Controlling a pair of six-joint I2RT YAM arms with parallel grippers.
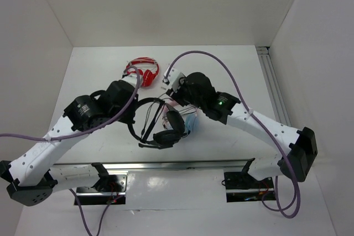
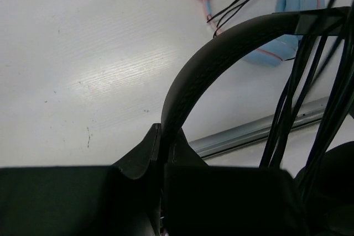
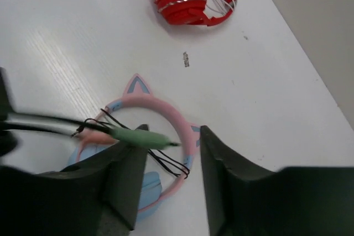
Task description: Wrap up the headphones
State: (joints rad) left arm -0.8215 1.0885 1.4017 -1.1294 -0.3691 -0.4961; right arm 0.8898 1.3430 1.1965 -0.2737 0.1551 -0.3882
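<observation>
The black headphones hang in the air over the middle of the table between the arms. My left gripper is shut on their thin headband, gripped at my fingertips in the left wrist view. Several strands of the black cable run across the headband on the right. My right gripper is open above the table. The cable's green plug and a pink plug hang in front of its left finger, the green tip reaching into the gap. I cannot tell whether they touch the finger.
Pink-and-blue cat-ear headphones lie under my right gripper and also show in the left wrist view. Red-and-white headphones lie at the back of the table. A metal rail runs along the near edge.
</observation>
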